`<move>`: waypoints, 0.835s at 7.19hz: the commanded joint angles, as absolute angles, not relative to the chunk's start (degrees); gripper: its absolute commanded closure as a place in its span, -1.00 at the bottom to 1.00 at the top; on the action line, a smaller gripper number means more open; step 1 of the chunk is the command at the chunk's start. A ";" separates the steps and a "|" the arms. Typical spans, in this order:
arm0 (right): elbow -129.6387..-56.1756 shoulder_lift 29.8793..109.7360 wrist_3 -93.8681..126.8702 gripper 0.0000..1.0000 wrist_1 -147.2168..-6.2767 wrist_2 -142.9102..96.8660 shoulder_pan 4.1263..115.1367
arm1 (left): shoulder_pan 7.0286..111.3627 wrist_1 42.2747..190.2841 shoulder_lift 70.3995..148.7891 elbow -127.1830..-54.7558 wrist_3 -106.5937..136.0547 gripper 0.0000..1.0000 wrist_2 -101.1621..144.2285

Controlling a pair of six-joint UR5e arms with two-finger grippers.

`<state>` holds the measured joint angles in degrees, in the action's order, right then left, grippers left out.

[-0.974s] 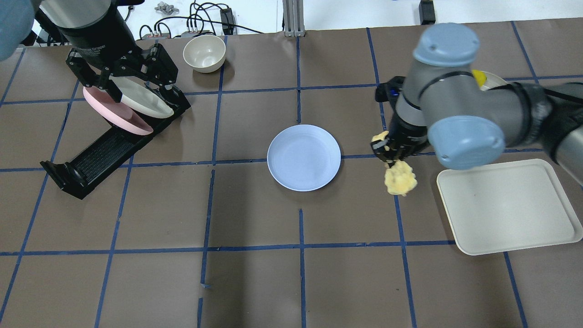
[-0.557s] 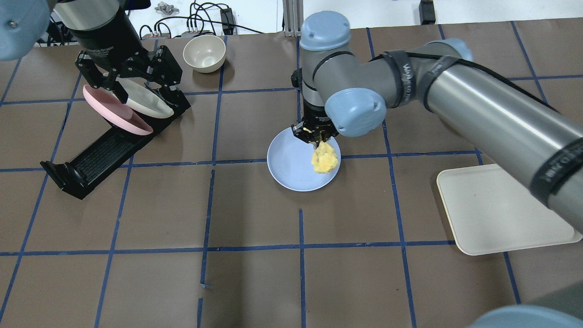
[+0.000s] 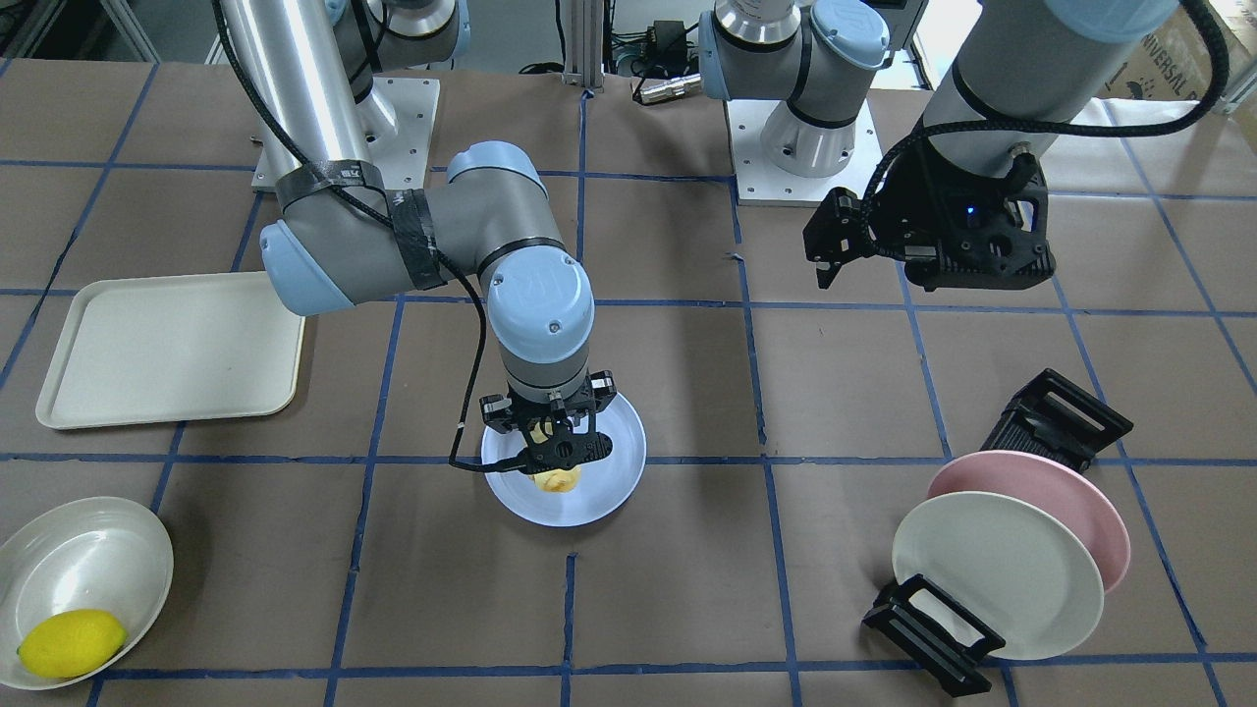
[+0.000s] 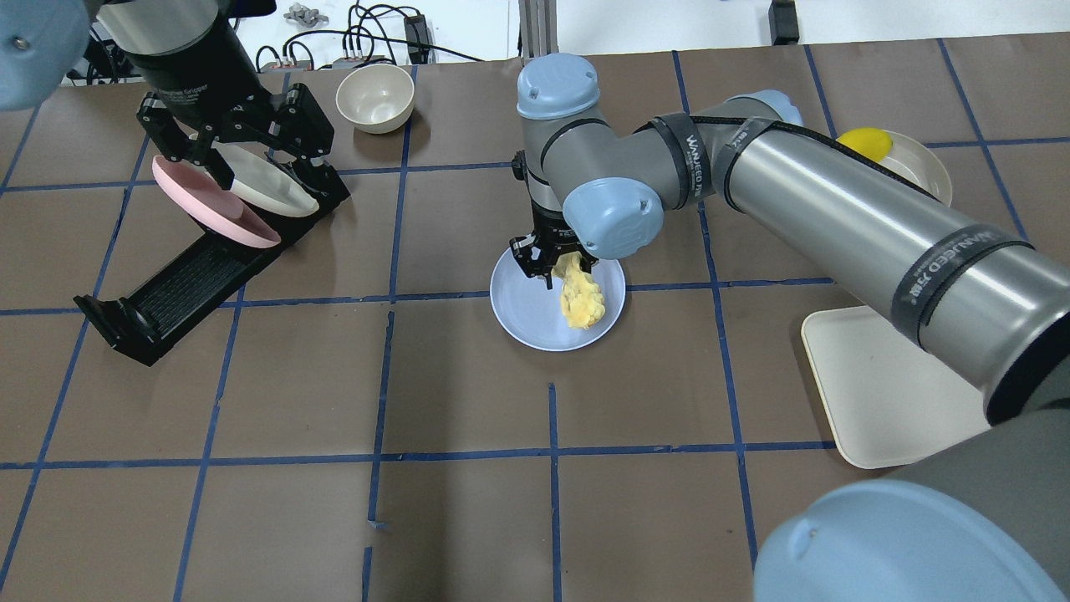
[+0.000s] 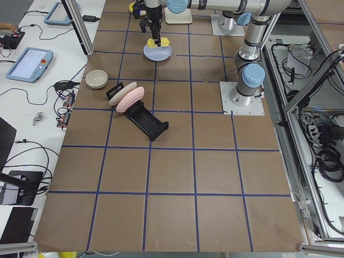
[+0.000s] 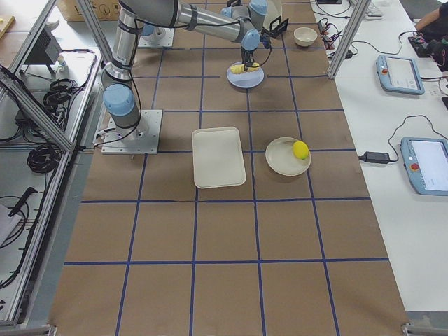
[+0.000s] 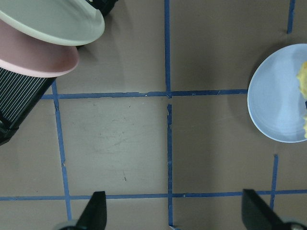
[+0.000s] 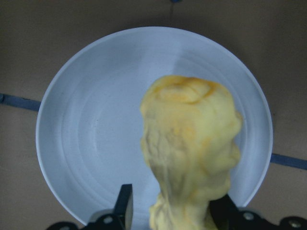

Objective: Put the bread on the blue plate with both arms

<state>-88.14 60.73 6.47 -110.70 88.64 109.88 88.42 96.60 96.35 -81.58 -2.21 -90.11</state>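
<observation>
My right gripper (image 4: 547,261) is opening on the upper end of the bread (image 4: 583,297), a ridged golden-yellow loaf that hangs down over the blue plate (image 4: 527,318). In the right wrist view the bread (image 8: 192,143) covers the right half of the plate (image 8: 91,129). In the front view the gripper (image 3: 555,447) is letting go of the bread (image 3: 556,480) low over the plate (image 3: 611,481); I cannot tell whether it touches. My left gripper (image 4: 263,163) is open and empty, high over the plate rack; its fingertips (image 7: 98,213) stand wide apart.
A black rack (image 4: 180,284) at the left holds a pink plate (image 4: 209,209) and a cream plate (image 4: 272,188). A cream bowl (image 4: 374,96) stands at the back. A cream tray (image 4: 878,385) lies at the right, and a lemon (image 4: 865,142) sits in a shallow bowl behind it.
My right arm has swung left with the bread, from beside the tray to over the blue plate, then shifted slightly further left. The left gripper has barely moved.
</observation>
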 commanded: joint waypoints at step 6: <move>-88.24 66.86 1.16 -1.00 -110.31 89.20 98.99 | 87.89 99.41 95.98 -81.74 -2.20 -1.00 -90.53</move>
<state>-87.79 64.20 3.23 -110.68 88.77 101.86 87.92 99.52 96.13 -81.61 -2.20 -90.47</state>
